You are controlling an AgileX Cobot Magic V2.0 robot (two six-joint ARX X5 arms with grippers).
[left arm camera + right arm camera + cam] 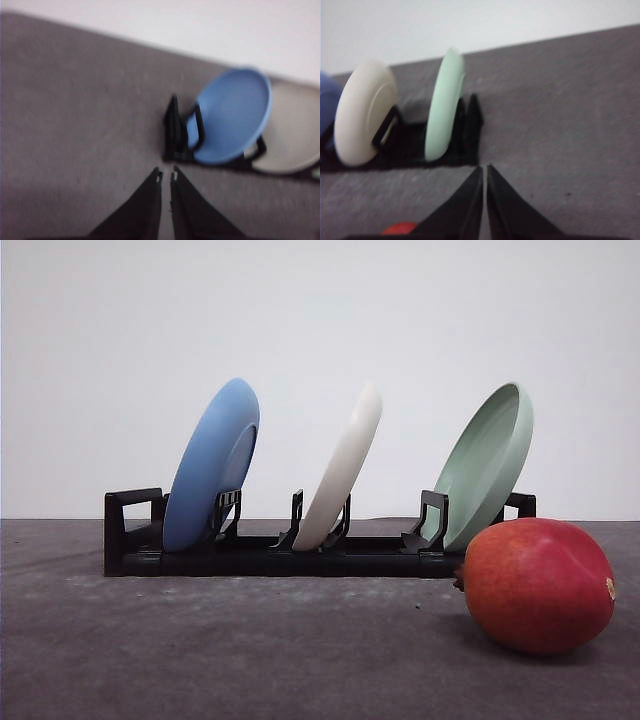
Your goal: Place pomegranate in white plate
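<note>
No readable text, label, brand, number or sign showing anywhere: none on plates, rack, fruit, counter or back wall. Both wrist views blurring, so any fine print there staying illegible.

The left gripper (166,176) has its jaws nearly together over the grey table (75,125). Just beyond the tips, a black rack (175,132) holds a blue plate (232,115), with the white plate (295,135) behind it.

Matte white plate (343,472), smooth pomegranate (537,585)
</note>
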